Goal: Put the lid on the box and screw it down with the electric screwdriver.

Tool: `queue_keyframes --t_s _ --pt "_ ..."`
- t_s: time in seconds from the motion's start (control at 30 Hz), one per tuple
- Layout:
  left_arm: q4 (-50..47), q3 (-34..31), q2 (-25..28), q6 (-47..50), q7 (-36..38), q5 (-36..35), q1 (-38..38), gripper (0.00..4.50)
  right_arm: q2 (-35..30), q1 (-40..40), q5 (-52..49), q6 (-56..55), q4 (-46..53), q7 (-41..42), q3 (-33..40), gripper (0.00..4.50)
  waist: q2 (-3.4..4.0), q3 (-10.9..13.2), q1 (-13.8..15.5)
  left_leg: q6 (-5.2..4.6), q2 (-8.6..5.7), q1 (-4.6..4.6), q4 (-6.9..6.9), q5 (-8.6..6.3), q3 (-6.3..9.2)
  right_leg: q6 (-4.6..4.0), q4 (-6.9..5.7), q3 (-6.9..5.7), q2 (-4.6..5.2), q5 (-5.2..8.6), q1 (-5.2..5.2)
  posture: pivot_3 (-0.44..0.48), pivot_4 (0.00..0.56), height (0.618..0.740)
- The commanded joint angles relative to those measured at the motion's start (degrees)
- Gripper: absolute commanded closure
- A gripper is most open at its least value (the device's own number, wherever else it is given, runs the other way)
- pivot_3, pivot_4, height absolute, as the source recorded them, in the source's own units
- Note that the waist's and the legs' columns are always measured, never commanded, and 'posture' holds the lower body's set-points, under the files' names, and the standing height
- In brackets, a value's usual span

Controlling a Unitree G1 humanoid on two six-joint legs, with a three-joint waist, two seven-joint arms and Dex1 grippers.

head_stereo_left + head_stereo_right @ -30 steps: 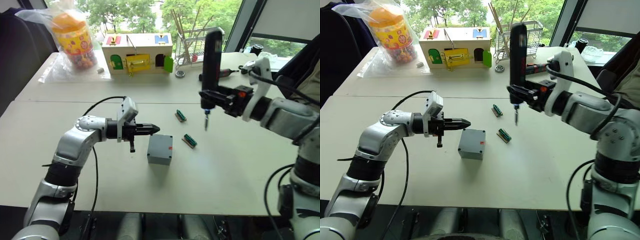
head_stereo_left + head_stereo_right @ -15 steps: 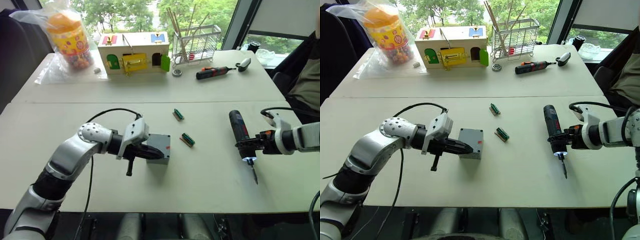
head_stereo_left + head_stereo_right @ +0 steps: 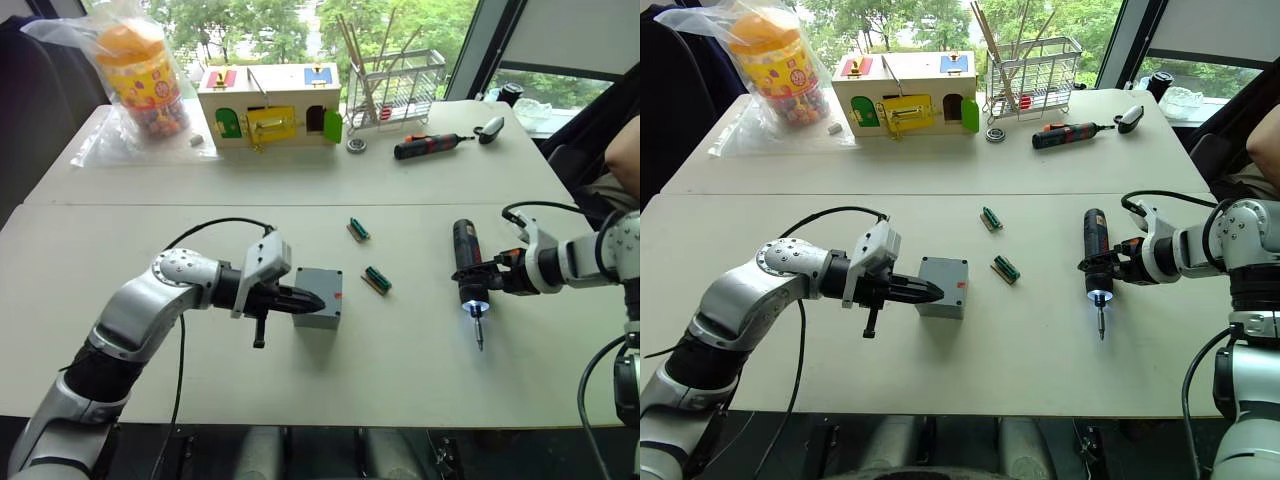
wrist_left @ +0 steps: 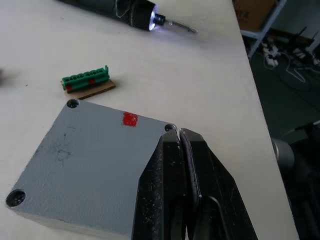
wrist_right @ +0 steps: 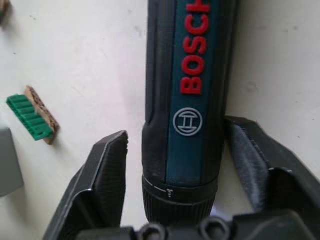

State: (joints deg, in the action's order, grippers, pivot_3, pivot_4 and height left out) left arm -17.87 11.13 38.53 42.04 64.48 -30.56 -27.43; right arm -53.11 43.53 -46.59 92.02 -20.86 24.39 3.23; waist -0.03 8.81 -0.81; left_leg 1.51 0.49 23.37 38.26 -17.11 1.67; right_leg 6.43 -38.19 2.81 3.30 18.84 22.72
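Observation:
The grey box (image 3: 318, 297) stands at mid-table, its top closed by the flat lid (image 4: 95, 160), which has screw holes at the corners and a small red mark. My left gripper (image 3: 316, 300) is shut and empty, with its fingertips (image 4: 172, 137) hovering above the lid near one corner. To the right, the electric screwdriver (image 3: 466, 264) lies flat on the table, its tip light on and its bit pointing toward me. My right gripper (image 5: 175, 137) is open and straddles the screwdriver's body (image 5: 192, 75), with a gap showing at one finger.
Two green terminal blocks (image 3: 377, 280) (image 3: 359, 229) lie between the box and the screwdriver. At the back stand a wooden toy house (image 3: 270, 105), a bagged candy jar (image 3: 140, 80), a wire rack (image 3: 395, 85) and a small black-and-red screwdriver (image 3: 430, 146). A person's arm (image 3: 625, 160) shows at the right edge.
The right arm brought the electric screwdriver from upright in the air down flat onto the table and opened its fingers. The left gripper moved from beside the box to just above its top.

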Motion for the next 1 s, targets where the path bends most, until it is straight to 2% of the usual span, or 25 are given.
queue_keyframes --t_s 0.03,0.13,0.23,0.27,0.33,0.4,0.5,0.7,0.8,0.9,1.0 --pt "3.04 -6.20 0.32 0.86 -1.36 -2.78 -0.62 4.50 -0.08 -0.42 3.61 -2.56 2.33 -0.66 2.89 0.03 0.00 0.00 0.02 0.00 -0.01 -0.01 0.00 0.00 0.00 0.00 0.00 0.00 0.00 0.00 -0.01 0.000 0.150 0.736" --pt "5.53 -10.67 1.29 1.77 -2.79 -4.29 0.17 4.50 -1.82 -2.49 5.01 -8.71 9.43 1.74 4.23 0.03 0.00 0.00 0.10 0.00 -0.04 0.00 0.01 0.00 0.01 0.01 -0.01 -0.01 0.03 -0.01 0.00 0.000 0.150 0.736" --pt "6.39 -15.85 3.63 3.67 -3.77 -6.08 3.38 4.50 -2.03 -10.58 4.23 -20.51 24.08 6.86 10.46 0.03 0.01 0.00 0.00 0.00 -0.03 0.06 -0.06 0.00 0.01 0.02 0.01 -0.01 0.03 0.00 0.11 0.000 0.150 0.736" --pt "6.30 -17.38 4.31 4.63 -4.08 -6.92 4.80 4.50 0.05 -14.20 3.74 -25.61 28.94 7.98 14.23 0.03 0.00 0.00 -0.10 -0.02 0.00 0.07 -0.09 -0.01 0.02 0.03 0.02 -0.02 0.02 0.00 0.12 0.000 0.150 0.736" --pt "6.21 -19.98 5.62 6.61 -4.32 -8.56 8.15 4.50 3.80 -21.57 -0.29 -28.47 36.89 10.72 20.26 0.03 -0.02 0.00 -0.15 -0.03 0.07 0.06 -0.16 -0.02 0.05 0.03 0.03 -0.05 -0.03 0.00 0.13 0.000 0.150 0.736" --pt "5.83 -21.10 6.64 8.15 -4.14 -9.65 11.08 4.50 5.46 -29.41 -1.71 -31.71 43.12 14.80 22.20 0.03 -0.02 0.00 -0.03 -0.03 0.12 0.01 -0.12 -0.02 0.11 0.03 -0.01 -0.08 -0.07 0.00 0.05 0.000 0.150 0.736" --pt "5.48 -20.67 8.72 8.21 -3.02 -8.99 16.71 4.50 6.20 -42.31 -2.77 -35.36 50.46 21.74 21.39 0.03 -0.02 0.00 0.44 0.02 0.07 -0.02 -0.07 0.00 0.15 0.03 -0.02 -0.10 -0.01 0.00 -0.06 0.000 0.150 0.736" --pt "2.69 -21.75 11.41 9.51 -2.04 -10.38 25.06 4.50 5.14 -55.53 -2.19 -39.96 55.23 29.61 18.31 0.03 -0.08 0.05 0.05 0.03 -0.04 -0.51 -0.05 0.00 0.09 0.03 0.01 -0.08 0.17 0.00 -0.57 0.000 0.150 0.736" --pt "-0.40 -22.03 11.95 10.65 -2.31 -11.79 28.22 4.50 5.00 -58.56 -1.70 -41.70 55.81 31.36 16.34 0.03 -0.10 0.07 0.04 0.03 0.00 -0.99 -0.22 -0.01 0.08 0.02 0.18 -0.08 0.17 0.01 -1.01 0.000 0.150 0.736" --pt "-2.73 -22.78 12.28 13.50 -2.05 -14.84 30.58 4.50 5.02 -59.76 0.51 -44.05 55.21 31.77 13.86 0.03 -0.15 0.09 0.07 0.03 0.01 -1.00 -0.22 -0.01 0.10 0.02 0.20 -0.07 0.22 0.01 -1.04 0.000 0.150 0.736" --pt "-2.93 -22.76 12.59 13.13 -2.41 -14.78 31.79 4.50 5.33 -59.63 1.02 -45.07 55.03 31.40 12.86 0.03 -0.15 0.10 0.08 0.04 0.00 -1.00 -0.22 -0.01 0.10 0.02 0.20 -0.04 0.26 0.01 -1.04 0.000 0.150 0.736"
